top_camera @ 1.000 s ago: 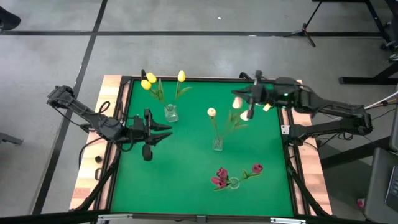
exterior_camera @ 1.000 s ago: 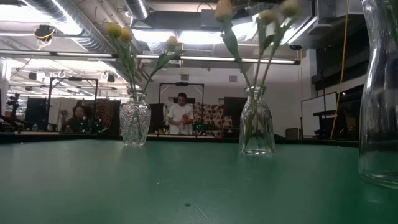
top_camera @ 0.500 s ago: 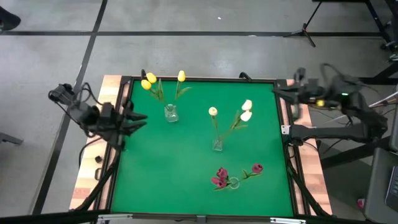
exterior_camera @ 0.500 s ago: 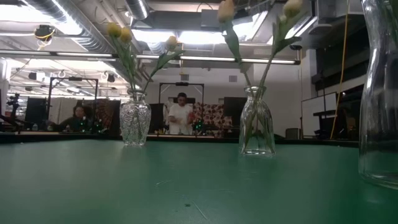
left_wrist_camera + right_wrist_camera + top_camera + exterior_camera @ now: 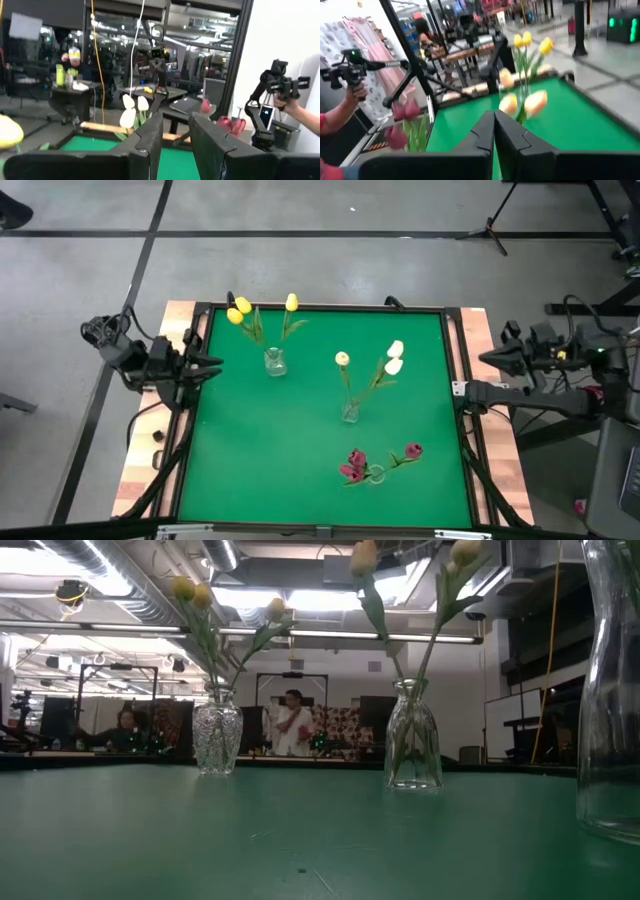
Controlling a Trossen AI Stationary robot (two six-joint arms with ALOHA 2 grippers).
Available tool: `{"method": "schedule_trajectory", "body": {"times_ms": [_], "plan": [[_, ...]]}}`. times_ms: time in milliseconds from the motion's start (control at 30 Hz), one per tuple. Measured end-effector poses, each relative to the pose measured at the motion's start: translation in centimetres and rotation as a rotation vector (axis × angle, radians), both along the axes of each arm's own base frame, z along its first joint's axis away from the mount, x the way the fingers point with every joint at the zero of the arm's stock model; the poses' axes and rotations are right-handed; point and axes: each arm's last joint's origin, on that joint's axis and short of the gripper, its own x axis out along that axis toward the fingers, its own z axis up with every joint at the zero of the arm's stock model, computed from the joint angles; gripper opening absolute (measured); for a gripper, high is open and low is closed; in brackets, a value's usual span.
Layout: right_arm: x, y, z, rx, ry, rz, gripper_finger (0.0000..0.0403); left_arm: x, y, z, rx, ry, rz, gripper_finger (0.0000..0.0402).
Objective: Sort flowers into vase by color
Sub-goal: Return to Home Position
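Three clear glass vases stand on the green table. The far-left vase holds yellow tulips. The middle vase holds cream-white tulips. The near vase holds dark magenta tulips. My left gripper hovers at the table's left edge, open, and points across the table. Its fingers show apart in its wrist view. My right gripper sits outside the right edge, shut. Neither touches a flower.
The table has a raised dark rim and wooden side boards. In the low view the near vase fills the right edge. Beyond the table, people stand in the room, and a hand holds a camera rig.
Both arms have drawn back from over the table. The left gripper went from beside the yellow vase out to the left edge. The right gripper went from the cream-white tulips out past the right edge. One cream-white stem has swung a little to the right in its vase.
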Motion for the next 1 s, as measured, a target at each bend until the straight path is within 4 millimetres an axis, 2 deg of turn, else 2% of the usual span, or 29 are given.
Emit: {"method": "schedule_trajectory", "body": {"times_ms": [133, 233, 467, 700, 833, 1000], "plan": [[-1.7, 0.3, -1.7, 0.026, 0.049, 0.002, 0.0014, -0.5, 0.3, -0.1, -0.057, -0.003, -0.042, 0.0092], [-1.7, 0.3, -3.0, 0.053, 0.028, -0.003, 0.0014, -0.9, 0.2, -0.1, -0.060, -0.013, -0.158, 0.0092], [0.0, 0.1, -5.5, 0.062, -0.024, 0.025, 0.0014, -1.3, 0.1, -0.1, -0.056, -0.028, -0.295, 0.0092], [1.5, 0.2, -7.0, 0.005, -0.176, 0.185, 0.0014, -1.7, -0.7, -0.1, 0.017, -0.049, -0.606, 0.0092], [1.9, 0.2, -8.3, 0.007, -0.246, 0.213, 0.0014, -1.7, -0.8, -0.2, 0.046, -0.048, -0.630, 0.0092], [3.5, 0.0, -9.9, 0.056, -0.210, 0.265, 0.0014, -1.6, -0.9, -0.6, 0.012, -0.006, -0.647, 0.0092]]}}
